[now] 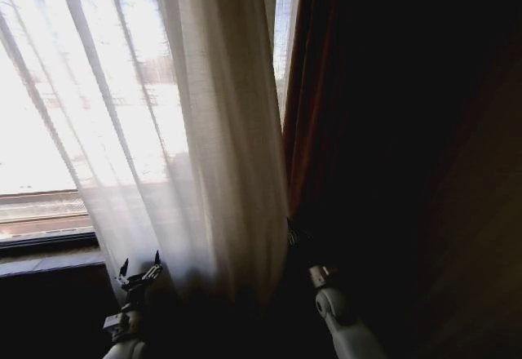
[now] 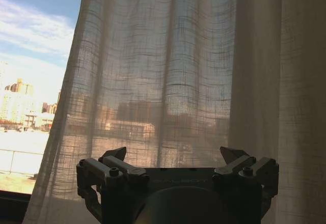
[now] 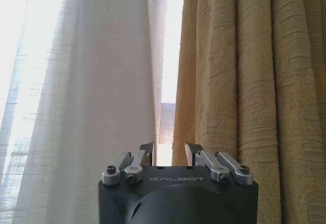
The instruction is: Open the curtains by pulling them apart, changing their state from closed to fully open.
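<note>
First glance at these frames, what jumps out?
The sheer white curtain, bunched in front of the bright window, glows mid-frame. Right of it hangs a heavy golden drape. Both end effectors sit low before the fabric, left open, right nearly closed, holding nothing.

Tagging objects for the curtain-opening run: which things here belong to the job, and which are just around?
Job:
- sheer white curtain, bunched in folds beside the window
- left hand, open, low in front of the sheer's bottom edge
- right hand, open, at the gap between sheer and drape

Just around:
- heavy yellow drape
- window sill
- buildings outside
</note>
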Controlling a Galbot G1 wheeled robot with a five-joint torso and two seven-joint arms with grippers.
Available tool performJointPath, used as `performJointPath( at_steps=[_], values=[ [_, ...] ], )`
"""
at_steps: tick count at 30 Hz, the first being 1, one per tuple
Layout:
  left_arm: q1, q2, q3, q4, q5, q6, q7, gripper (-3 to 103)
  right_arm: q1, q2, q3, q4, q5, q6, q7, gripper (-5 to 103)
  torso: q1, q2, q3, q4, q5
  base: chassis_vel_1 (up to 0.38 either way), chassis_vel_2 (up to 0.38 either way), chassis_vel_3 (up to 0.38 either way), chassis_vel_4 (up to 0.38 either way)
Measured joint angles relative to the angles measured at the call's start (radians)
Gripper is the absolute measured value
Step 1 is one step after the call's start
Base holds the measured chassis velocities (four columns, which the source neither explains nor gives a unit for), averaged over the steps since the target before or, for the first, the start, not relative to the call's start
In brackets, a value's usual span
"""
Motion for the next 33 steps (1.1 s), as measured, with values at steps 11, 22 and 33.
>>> performJointPath(
  at_steps=[11, 22, 33],
  values=[
    [0.0, 0.0, 0.0, 0.0, 0.0, 0.0, 0.0, 100, -0.011, 0.003, -0.004, 0.018, -0.031, -0.026, 0.021, 77, 0.0, 0.0, 0.0, -0.0002, 0.0002, 0.031, 0.026, -0.03, -0.032],
    [0.0, 0.0, 0.0, 0.0, 0.0, 0.0, 0.0, 100, -0.019, 0.004, -0.005, 0.027, -0.037, -0.026, 0.013, 100, 0.0, 0.0, 0.0, 0.0001, 0.0, 0.214, 0.197, -0.216, -0.201],
    [0.0, 0.0, 0.0, 0.0, 0.0, 0.0, 0.0, 100, -0.026, 0.0, -0.004, 0.03, -0.031, -0.021, 0.007, 100, 0.0, 0.0, 0.0, -0.0001, 0.0003, 0.329, 0.329, -0.332, -0.333]
  ],
)
